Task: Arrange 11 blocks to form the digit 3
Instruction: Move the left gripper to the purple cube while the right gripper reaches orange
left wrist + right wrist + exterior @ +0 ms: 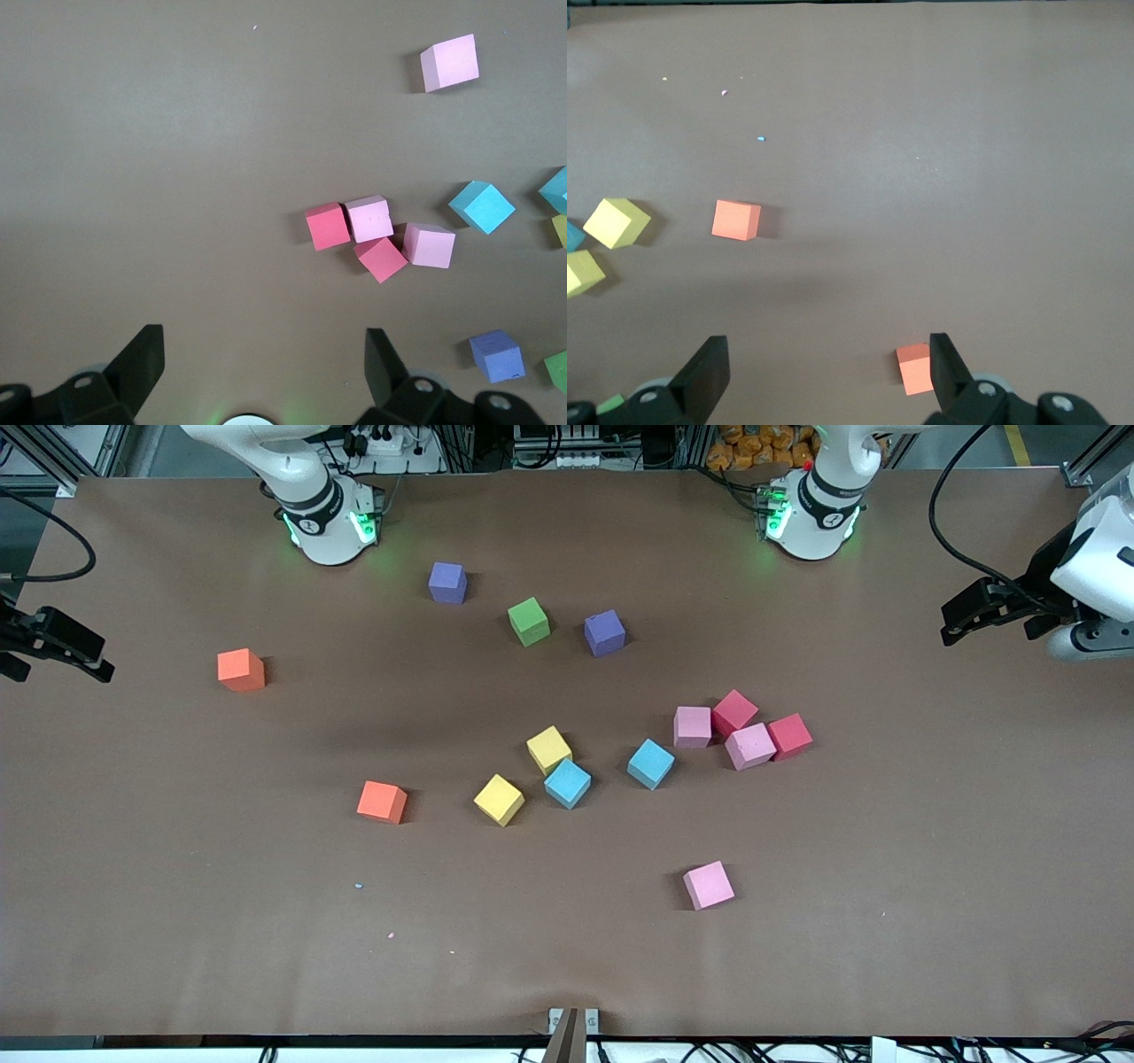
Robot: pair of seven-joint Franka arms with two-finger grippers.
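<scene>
Now nothing is held by the left gripper [257, 372] or the right gripper [824, 372]; both are kept wide open, up at the table's ends. No digit 3 is begun. Scattered small matte cubes [567, 782] are spread mid-table. One cube must be picked first, probably.

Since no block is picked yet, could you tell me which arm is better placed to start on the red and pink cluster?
Probably the left. The left gripper, open, waits at its table end, and its wrist view shows the matte red cube and pink cube far below. The right gripper waits high at its own end.
</scene>
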